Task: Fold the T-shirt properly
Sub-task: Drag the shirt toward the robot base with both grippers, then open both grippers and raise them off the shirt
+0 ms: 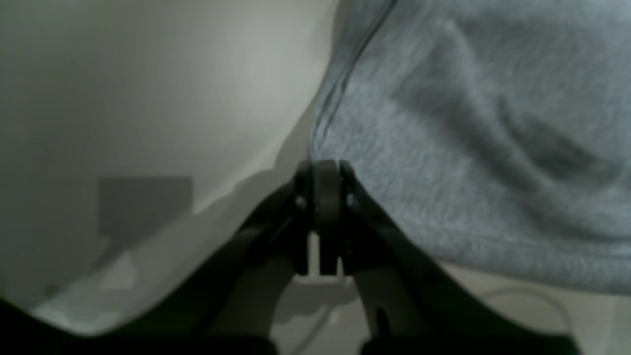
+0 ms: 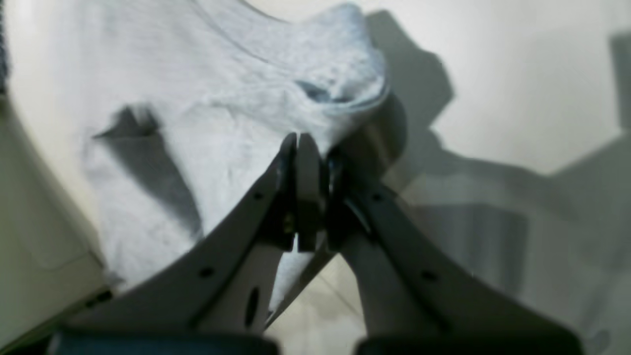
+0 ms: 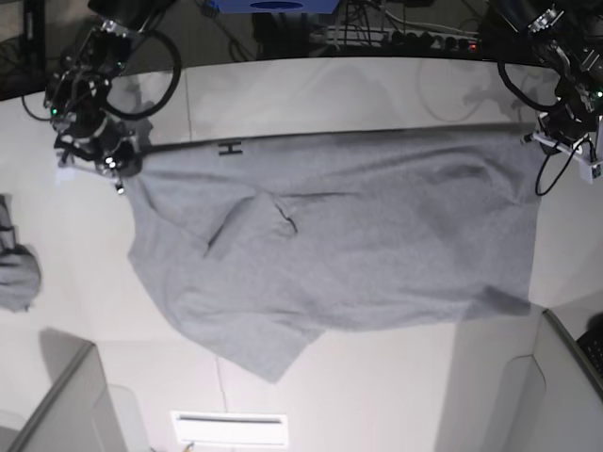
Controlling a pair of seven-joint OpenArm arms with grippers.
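Observation:
The heather-grey T-shirt (image 3: 339, 235) lies spread across the white table, plain side up, with black lettering peeking at its far edge. Its far edge is stretched between my two grippers. My right gripper (image 3: 121, 162), at the left of the base view, is shut on one far corner of the T-shirt (image 2: 222, 108); its jaws (image 2: 308, 148) are closed on the cloth. My left gripper (image 3: 539, 132), at the right of the base view, is shut on the other far corner of the T-shirt (image 1: 468, 148); its jaws (image 1: 325, 167) pinch the hem.
A small grey striped cloth lump (image 3: 17, 268) lies at the table's left edge. Grey panels stand at the near left (image 3: 75, 405) and near right (image 3: 556, 386). A white label (image 3: 231, 428) lies at the near edge. Cables and a power strip (image 3: 415, 38) lie behind the table.

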